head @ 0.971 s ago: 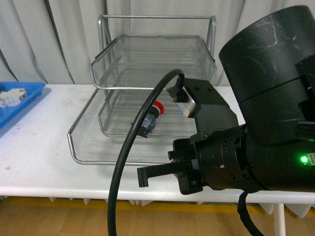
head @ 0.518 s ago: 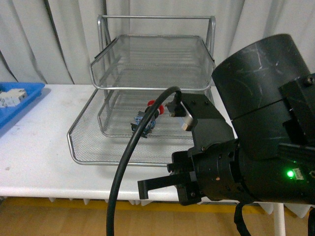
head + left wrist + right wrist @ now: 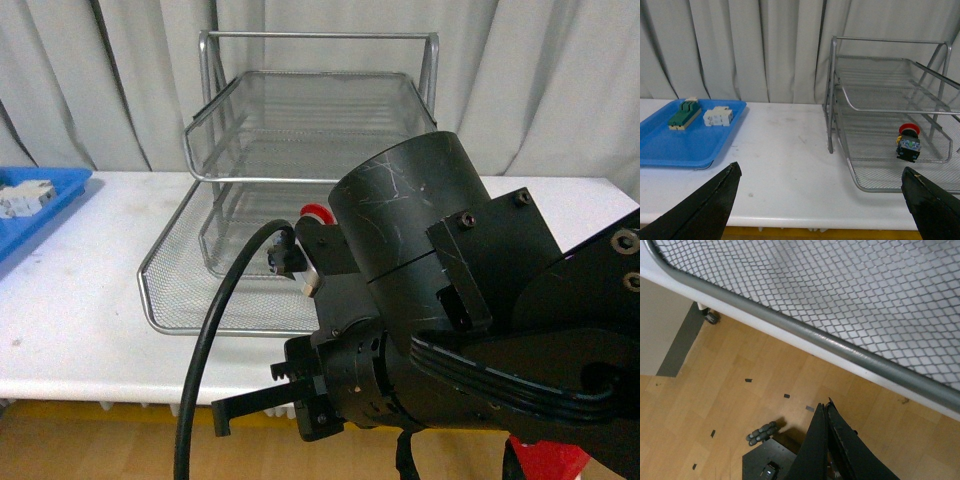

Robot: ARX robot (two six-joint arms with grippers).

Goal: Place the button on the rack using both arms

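In the front view the right arm's dark bulk fills the lower right, hiding most of the button (image 3: 316, 212), whose red cap peeks out at centre on the bottom tray of the silver wire rack (image 3: 230, 120); a blue tray (image 3: 40, 205) sits at the left edge. In the left wrist view the left gripper (image 3: 822, 202) is spread wide and empty, white table (image 3: 785, 165) between its fingers; the button lies on its side at right in the lowest tray. In the right wrist view the right gripper (image 3: 827, 440) is pressed together, empty, below the rack's rim over the wooden floor (image 3: 715, 390).
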